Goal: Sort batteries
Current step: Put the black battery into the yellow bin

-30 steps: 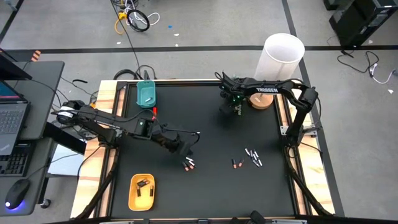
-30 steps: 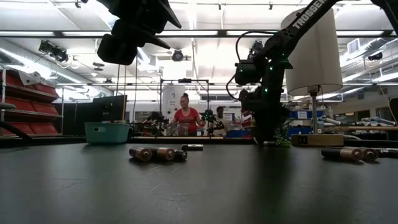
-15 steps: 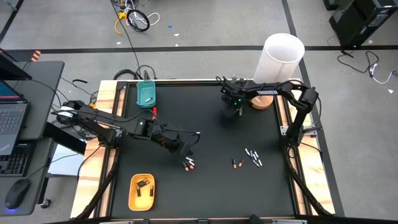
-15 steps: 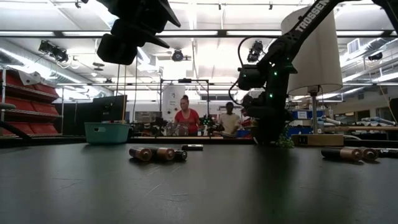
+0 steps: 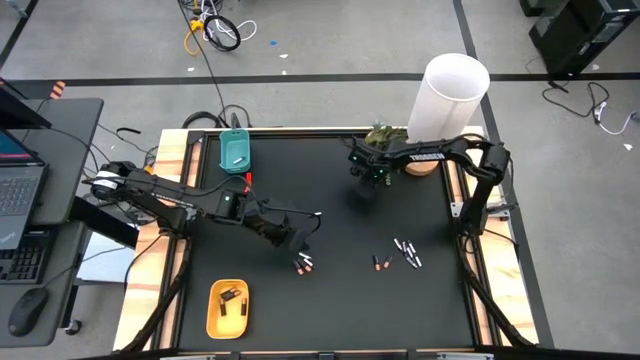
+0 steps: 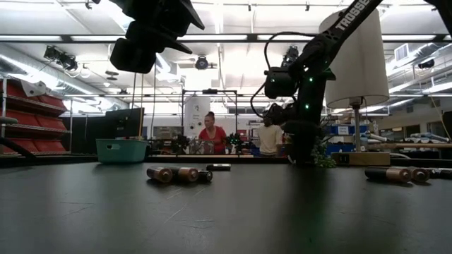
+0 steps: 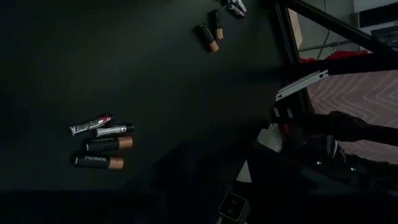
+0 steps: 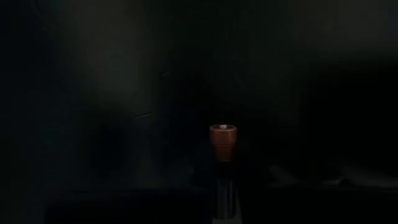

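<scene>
Batteries lie loose on the black mat: a cluster [image 5: 304, 263] in front of my left gripper [image 5: 303, 232], also in the left wrist view [image 7: 99, 144], and more at the near right [image 5: 378, 262] [image 5: 408, 250]. My left gripper hovers above that cluster. At the far right of the mat my right gripper [image 5: 369, 178] points steeply down, shut on one dark battery with a copper end [image 8: 223, 138]. The teal tray [image 5: 234, 150] sits at the far left. The yellow tray [image 5: 227, 305], holding batteries, sits at the near left. My right gripper holds the battery by its dark body [image 8: 223, 180], which runs along the fingers. The copper end [image 8: 223, 134] sticks out past the fingertips toward the mat. The fingers come from above, pointing steeply down. Whether the battery's end touches the mat I cannot tell.
A lamp with a tall white shade [image 5: 452, 92] stands just off the mat's far right corner, on a round wooden base [image 5: 420, 163]. In the low view, people [image 6: 210, 134] stand in the room far behind the table. The mat's middle is bare.
My right gripper has shifted a little toward the table's left edge and sunk slightly, rolling about its own axis. My left arm has kept still, and the batteries on the mat have not moved.
</scene>
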Action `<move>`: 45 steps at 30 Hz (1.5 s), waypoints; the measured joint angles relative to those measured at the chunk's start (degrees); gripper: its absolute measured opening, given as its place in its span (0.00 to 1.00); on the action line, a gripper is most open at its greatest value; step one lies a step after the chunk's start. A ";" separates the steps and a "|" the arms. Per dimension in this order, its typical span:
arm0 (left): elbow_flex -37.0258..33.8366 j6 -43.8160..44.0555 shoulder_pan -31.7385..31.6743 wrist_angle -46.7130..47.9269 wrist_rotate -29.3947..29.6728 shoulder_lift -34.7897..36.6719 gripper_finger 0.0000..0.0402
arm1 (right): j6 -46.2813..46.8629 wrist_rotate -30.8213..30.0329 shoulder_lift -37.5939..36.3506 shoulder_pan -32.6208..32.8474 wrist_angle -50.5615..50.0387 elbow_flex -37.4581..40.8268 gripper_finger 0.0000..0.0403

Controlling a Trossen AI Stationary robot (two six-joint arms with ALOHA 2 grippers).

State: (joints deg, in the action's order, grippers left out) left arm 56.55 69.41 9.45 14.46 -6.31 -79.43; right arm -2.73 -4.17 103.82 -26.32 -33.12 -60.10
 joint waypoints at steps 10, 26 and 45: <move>0.00 0.05 0.00 -0.12 -1.14 0.01 0.41 | -3.32 -2.60 -0.55 3.22 3.89 2.66 0.00; 0.00 -0.53 -0.09 -1.33 -1.21 -0.01 0.41 | -3.45 6.92 -10.75 3.01 4.16 0.16 0.00; 0.00 -0.22 -0.09 -1.33 0.94 0.00 0.41 | -8.68 26.03 -11.16 -2.11 25.07 7.23 0.37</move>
State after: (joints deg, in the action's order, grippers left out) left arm 56.55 69.19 9.37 13.13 -5.37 -79.43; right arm -11.41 21.86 92.66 -28.42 -8.05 -52.87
